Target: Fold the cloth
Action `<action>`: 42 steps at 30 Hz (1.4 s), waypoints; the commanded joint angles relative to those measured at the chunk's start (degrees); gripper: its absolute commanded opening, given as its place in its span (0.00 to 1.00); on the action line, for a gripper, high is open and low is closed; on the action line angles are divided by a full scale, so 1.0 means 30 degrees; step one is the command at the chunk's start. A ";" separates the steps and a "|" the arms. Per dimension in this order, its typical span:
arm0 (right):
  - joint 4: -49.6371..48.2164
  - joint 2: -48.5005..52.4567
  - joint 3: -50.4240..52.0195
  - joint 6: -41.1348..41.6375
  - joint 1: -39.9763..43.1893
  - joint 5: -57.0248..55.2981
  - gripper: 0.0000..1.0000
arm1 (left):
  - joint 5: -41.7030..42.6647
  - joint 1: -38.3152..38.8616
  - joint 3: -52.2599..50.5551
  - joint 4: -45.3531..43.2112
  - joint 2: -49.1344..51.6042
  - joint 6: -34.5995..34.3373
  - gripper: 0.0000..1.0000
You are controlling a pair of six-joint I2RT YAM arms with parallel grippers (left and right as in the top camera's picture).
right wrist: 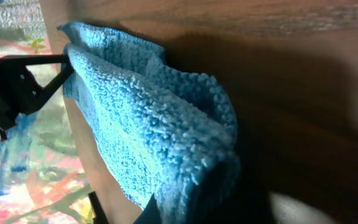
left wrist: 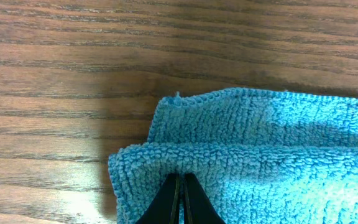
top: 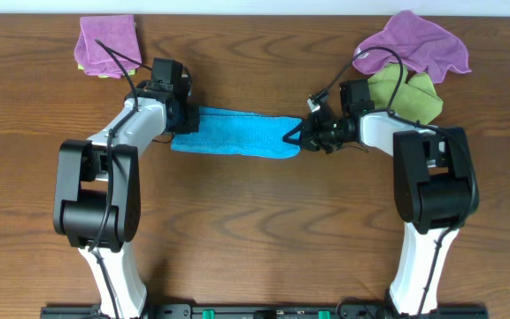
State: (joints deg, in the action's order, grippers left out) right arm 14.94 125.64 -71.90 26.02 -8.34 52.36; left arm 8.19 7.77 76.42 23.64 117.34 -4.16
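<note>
the cloth [top: 233, 133] lies near the middle of the table [top: 255, 239] as a long, narrow sky-blue band, doubled over on itself, running left to right between the two arms. the left gripper [top: 178, 118] is at its left end, and the left wrist view shows its fingers [left wrist: 180, 199] pressed together on the cloth's edge. the right gripper [top: 297, 137] is closed tight on the bunched right end. a purple cloth [top: 107, 44] lies at the far left, and another purple cloth [top: 419, 42] overlaps a yellow-green cloth [top: 410, 96] at the far right.
</note>
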 commanded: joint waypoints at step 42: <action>1.0877 -0.1384 -0.9530 -0.3432 -0.5304 -1.3406 0.02 | 0.2586 0.1916 0.0109 -0.1253 0.0233 -0.3759 0.06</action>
State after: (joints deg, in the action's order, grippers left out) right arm 47.35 123.07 -98.96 17.08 -24.60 12.75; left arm 15.70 13.93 76.42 19.88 117.78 -17.32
